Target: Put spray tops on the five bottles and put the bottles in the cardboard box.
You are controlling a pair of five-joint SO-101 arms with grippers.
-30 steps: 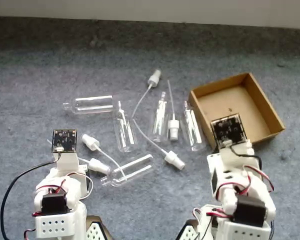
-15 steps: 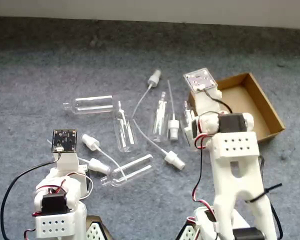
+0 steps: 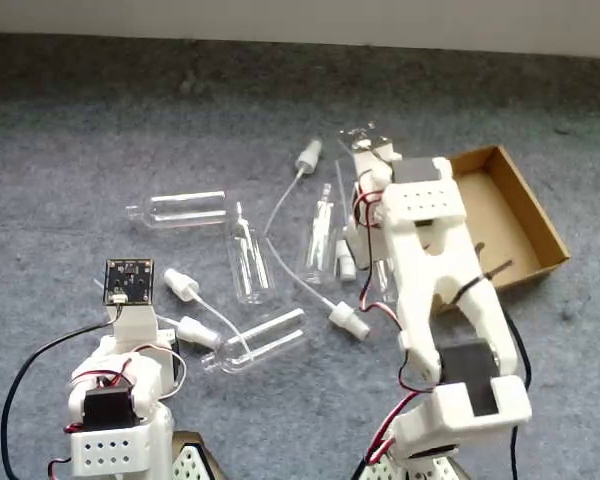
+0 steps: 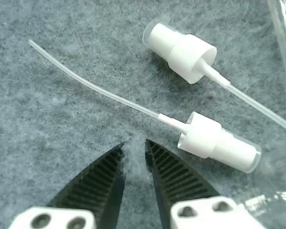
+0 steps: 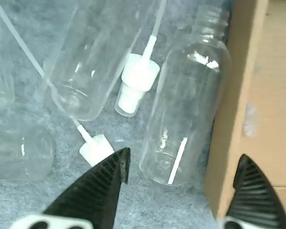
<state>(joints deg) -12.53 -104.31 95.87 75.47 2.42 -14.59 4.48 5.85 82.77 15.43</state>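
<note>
Several clear bottles lie uncapped on the grey carpet: one at the far left point(image 3: 185, 208), one in the middle point(image 3: 250, 262), one nearer the arms point(image 3: 260, 340). Loose white spray tops point(image 3: 308, 155) point(image 3: 348, 320) lie among them. The right arm point(image 3: 412, 205) stretches over the bottles beside the cardboard box point(image 3: 525, 215). My right gripper point(image 5: 181, 164) hangs open above a bottle point(image 5: 186, 109) that lies against the box wall point(image 5: 240, 95). My left gripper point(image 4: 133, 147) sits low over bare carpet, its jaws a narrow slit apart and holding nothing, close to two spray tops point(image 4: 183, 45) point(image 4: 214, 143).
Another bottle point(image 5: 93, 62) and a spray top point(image 5: 136, 81) lie just beside the right gripper's finger point(image 5: 109, 176). A second top point(image 5: 97, 149) lies under that finger. The left arm's base point(image 3: 115, 400) stays at the near left. Carpet beyond the bottles is bare.
The right arm has come down out of its folded pose and swung forward and left over the bottles beside the box. The left arm has not moved.
</note>
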